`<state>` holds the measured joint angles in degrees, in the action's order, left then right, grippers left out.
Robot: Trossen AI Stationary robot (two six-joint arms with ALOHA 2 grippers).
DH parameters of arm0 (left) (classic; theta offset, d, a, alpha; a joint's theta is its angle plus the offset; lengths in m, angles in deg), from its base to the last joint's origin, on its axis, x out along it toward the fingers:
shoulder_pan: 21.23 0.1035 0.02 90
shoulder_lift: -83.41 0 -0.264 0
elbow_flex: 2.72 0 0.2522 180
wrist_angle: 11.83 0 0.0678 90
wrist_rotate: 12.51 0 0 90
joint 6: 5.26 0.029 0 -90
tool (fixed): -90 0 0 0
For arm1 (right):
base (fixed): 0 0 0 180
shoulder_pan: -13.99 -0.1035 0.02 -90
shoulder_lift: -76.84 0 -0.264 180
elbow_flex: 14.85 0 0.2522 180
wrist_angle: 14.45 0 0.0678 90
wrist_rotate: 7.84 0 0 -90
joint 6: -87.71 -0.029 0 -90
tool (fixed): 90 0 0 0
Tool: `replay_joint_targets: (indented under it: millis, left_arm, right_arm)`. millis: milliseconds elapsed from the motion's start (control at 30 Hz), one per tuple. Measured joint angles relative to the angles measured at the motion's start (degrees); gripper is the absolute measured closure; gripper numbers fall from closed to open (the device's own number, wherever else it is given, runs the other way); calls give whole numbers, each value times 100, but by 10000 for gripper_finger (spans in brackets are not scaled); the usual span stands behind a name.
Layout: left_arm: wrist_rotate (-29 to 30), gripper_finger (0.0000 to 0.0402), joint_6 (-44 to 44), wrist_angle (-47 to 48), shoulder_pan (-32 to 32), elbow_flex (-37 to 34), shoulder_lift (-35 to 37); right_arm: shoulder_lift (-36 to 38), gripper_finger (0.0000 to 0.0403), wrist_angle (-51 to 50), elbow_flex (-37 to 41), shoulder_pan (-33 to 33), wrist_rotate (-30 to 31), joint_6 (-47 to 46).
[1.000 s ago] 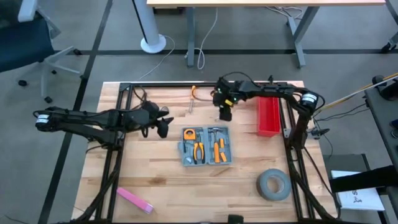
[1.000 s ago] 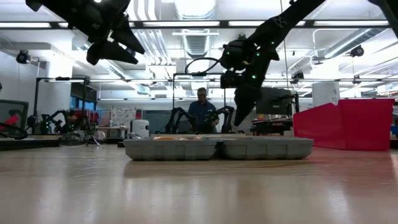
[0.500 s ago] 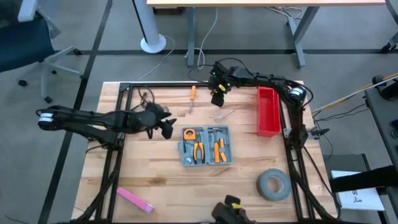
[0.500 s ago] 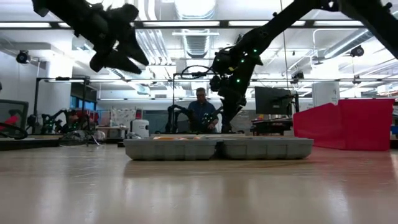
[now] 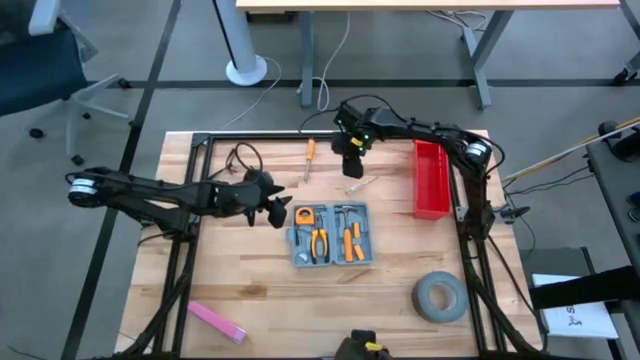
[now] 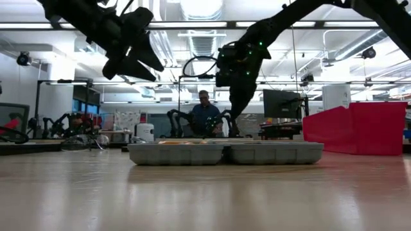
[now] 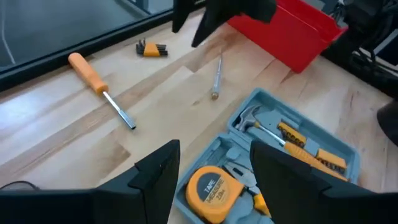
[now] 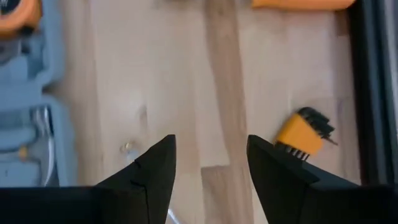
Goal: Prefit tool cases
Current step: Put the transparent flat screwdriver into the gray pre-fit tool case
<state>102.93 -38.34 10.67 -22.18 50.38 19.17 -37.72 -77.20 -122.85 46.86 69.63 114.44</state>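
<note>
The blue-grey tool case point(image 5: 330, 235) lies open and flat on the wooden table, with a tape measure, pliers and a hammer in its recesses. It also shows in the low view point(image 6: 225, 153) and the left wrist view point(image 7: 298, 155). My left gripper point(image 5: 283, 212) is open and empty, above the table just left of the case, with its fingers point(image 7: 155, 174) over the case's tape-measure corner. My right gripper point(image 5: 352, 165) is open and empty, above the table beyond the case's far edge. In the right wrist view point(image 8: 211, 168) it hangs over bare wood next to an orange hex key set point(image 8: 301, 134).
An orange-handled screwdriver point(image 5: 309, 155) and a small silver tool point(image 5: 360, 185) lie on the table beyond the case. A red bin point(image 5: 432, 178) stands at the right. A grey tape roll point(image 5: 440, 297) lies near right and a pink object point(image 5: 217, 321) near left. A person stands far behind the table point(image 6: 205, 115).
My left gripper has gone toward the table's right edge, closer to the open case. My right gripper has gone toward the far edge and a little left, and the small silver tool now shows on the wood where the gripper was.
</note>
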Motion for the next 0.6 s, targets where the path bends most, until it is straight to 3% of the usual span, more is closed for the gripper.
replay_joint_targets:
  millis: [267, 600]
  left_arm:
    - [-11, 198, -119, -356, -33, 0, -170]
    - [-71, 198, -210, -661, -94, 0, -379]
  right_arm:
    - [2, 227, -649, 288, -166, 7, 729]
    - [2, 233, -726, 479, -328, 55, 1031]
